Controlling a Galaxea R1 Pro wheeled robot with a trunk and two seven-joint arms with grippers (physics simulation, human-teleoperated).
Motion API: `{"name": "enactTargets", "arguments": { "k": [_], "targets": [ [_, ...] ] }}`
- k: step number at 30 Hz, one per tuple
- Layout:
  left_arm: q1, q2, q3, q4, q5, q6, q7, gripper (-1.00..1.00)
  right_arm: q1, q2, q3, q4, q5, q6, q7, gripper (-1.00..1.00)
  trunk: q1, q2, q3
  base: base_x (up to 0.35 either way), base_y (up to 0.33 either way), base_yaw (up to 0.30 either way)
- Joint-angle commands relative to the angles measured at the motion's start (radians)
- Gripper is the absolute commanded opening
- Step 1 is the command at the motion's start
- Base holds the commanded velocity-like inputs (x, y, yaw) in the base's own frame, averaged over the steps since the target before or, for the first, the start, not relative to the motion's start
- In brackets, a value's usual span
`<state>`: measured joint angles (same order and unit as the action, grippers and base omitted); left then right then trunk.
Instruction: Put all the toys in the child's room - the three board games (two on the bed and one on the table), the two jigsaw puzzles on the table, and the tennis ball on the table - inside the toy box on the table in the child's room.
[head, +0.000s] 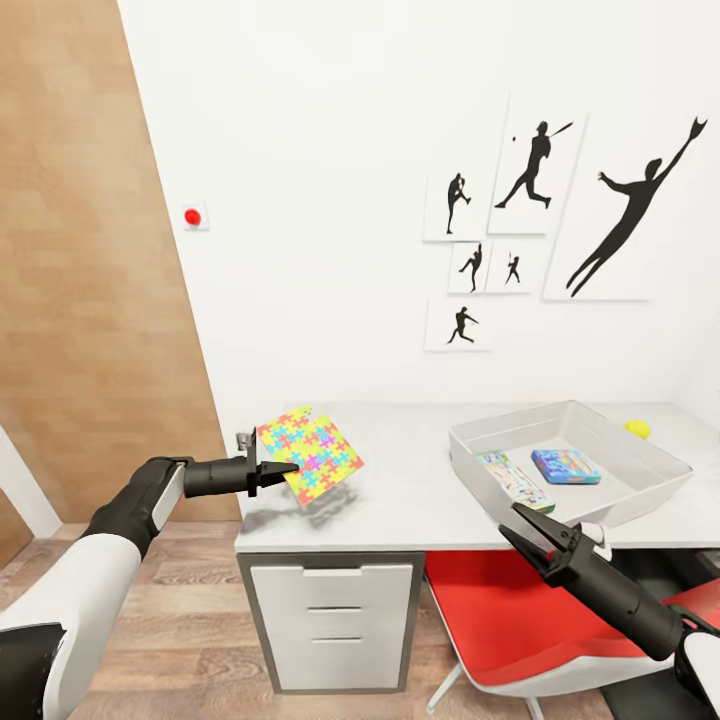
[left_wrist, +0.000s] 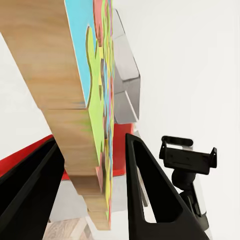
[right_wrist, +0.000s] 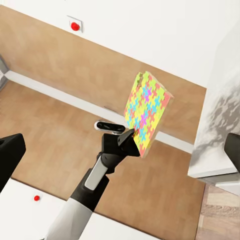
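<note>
Nearest the camera in the head view, the right gripper (head: 522, 522) is seen low over the front edge of the table (head: 420, 500), its two dark fingers spread wide open with nothing between them, just in front of the toy box (head: 640, 468). A red chair (head: 500, 620) is tucked beneath the table under that arm, and a white drawer unit (head: 330, 620) stands below the table's left end. Further left, the left gripper (head: 280, 468) is clamped on one corner of a jigsaw puzzle (head: 312, 453), which is held tilted in the air above the table's left part, clear of the surface, its shadow cast on the pale top. In the left wrist view the puzzle's (left_wrist: 97, 100) wooden back and coloured face are seen edge-on between the black fingers (left_wrist: 150, 190). In the right wrist view the same puzzle (right_wrist: 146, 112) is seen pinched by the left gripper (right_wrist: 131, 141). Inside the toy box a white and green board game (head: 513, 480) leans on the near-left wall, and a small blue board game (head: 566, 465) lies flat on the floor of the box. Behind the box, a tennis ball (head: 638, 428) rests on the table by the wall. Silhouette pictures (head: 560, 215) are hung on the white wall beyond.
</note>
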<state>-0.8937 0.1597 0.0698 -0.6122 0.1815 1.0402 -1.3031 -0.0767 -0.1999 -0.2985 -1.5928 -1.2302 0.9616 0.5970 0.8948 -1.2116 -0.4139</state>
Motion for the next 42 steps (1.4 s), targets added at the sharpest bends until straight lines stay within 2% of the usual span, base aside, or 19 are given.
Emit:
{"name": "enactTargets", "arguments": {
  "k": [1,6,10,13,16,20,23,33,42],
  "targets": [
    [-0.001,0.000,0.001,0.000,0.000,0.006,-0.002,-1.00,0.000,0.000,-0.005,0.000,0.003,0.004,0.004,1.00,-0.004,0.007,0.002,-0.001,0.000,0.000],
    [-0.001,0.000,0.000,0.000,0.000,0.006,-0.001,-1.00,-0.001,-0.013,-0.009,-0.001,0.012,0.001,-0.014,1.00,-0.023,0.042,0.018,0.000,0.000,0.000],
    [-0.001,0.000,-0.001,0.000,0.000,0.006,-0.001,-1.00,-0.018,-0.014,-0.016,-0.001,0.014,0.009,-0.154,1.00,-0.038,0.070,0.030,0.000,0.000,0.000],
    [-0.001,0.000,-0.001,0.000,0.000,0.006,-0.001,-1.00,-0.029,-0.015,-0.016,0.000,0.006,0.022,-0.196,1.00,-0.050,0.091,0.040,0.000,0.000,0.000],
    [-0.001,-0.006,-0.001,0.000,0.000,0.006,-0.001,-1.00,-0.028,-0.015,-0.015,0.000,0.004,0.025,-0.179,1.00,-0.061,0.112,0.049,0.000,0.000,0.000],
    [-0.001,-0.013,-0.001,0.000,0.000,0.006,-0.001,-1.00,-0.027,-0.008,-0.014,0.000,0.006,0.015,-0.101,1.00,-0.077,0.140,0.062,0.000,0.000,0.000],
    [-0.001,-0.010,-0.001,0.000,0.000,0.006,-0.002,-1.00,-0.026,-0.005,-0.014,0.000,0.008,0.012,-0.069,1.00,-0.088,0.161,0.071,0.000,0.000,0.000],
    [-0.001,-0.006,0.001,0.000,0.000,0.006,-0.002,-1.00,-0.023,-0.003,-0.034,0.000,0.012,0.011,-0.056,1.00,-0.127,0.231,0.102,0.000,0.000,-0.039],
    [-0.001,-0.008,0.001,0.000,0.001,0.006,-0.002,-1.00,-0.023,-0.006,-0.034,0.000,0.012,0.011,-0.055,1.00,-0.161,0.294,0.130,-0.033,0.000,-0.239]
  ]
}}
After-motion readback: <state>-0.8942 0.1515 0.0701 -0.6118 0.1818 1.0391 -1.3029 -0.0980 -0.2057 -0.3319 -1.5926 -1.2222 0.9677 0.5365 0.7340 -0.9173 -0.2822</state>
